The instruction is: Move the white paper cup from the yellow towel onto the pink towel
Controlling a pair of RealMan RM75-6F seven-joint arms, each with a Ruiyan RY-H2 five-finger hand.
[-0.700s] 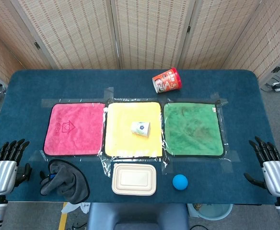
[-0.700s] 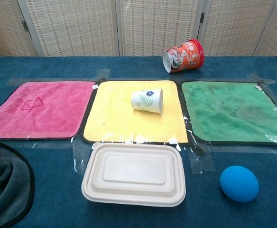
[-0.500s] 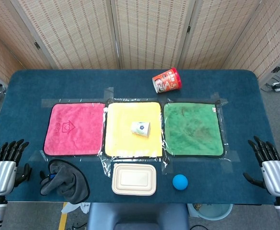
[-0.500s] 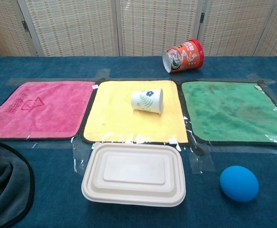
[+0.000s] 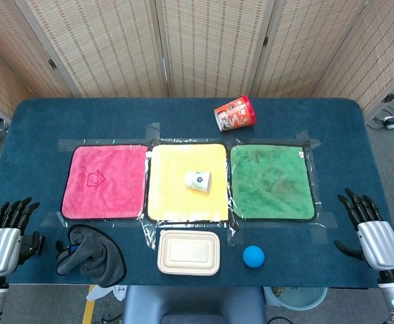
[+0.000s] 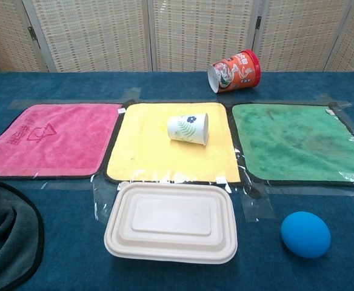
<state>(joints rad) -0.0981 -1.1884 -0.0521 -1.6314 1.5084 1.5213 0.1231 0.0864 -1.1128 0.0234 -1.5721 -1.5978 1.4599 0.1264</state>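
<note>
A white paper cup [image 5: 198, 181] [image 6: 188, 129] with a leaf print lies on its side in the middle of the yellow towel [image 5: 177, 200] [image 6: 146, 154]. The pink towel [image 5: 106, 180] [image 6: 50, 139] lies flat to its left with nothing on it. My left hand [image 5: 5, 235] hovers open at the table's front left corner, far from the cup. My right hand [image 5: 372, 234] is open at the front right edge, also far from it. Neither hand shows in the chest view.
A green towel [image 5: 271, 181] [image 6: 298, 141] lies right of the yellow one. A red printed cup [image 5: 235, 113] [image 6: 234, 71] lies tipped behind. Near the front edge sit a lidded beige box [image 5: 189, 252] [image 6: 172, 222], a blue ball [image 5: 253, 256] [image 6: 305, 234] and a dark grey cloth [image 5: 92, 254] [image 6: 4, 230].
My right hand has shifted slightly left and forward over the table's edge. The left hand has barely moved. The cup and towels are unmoved.
</note>
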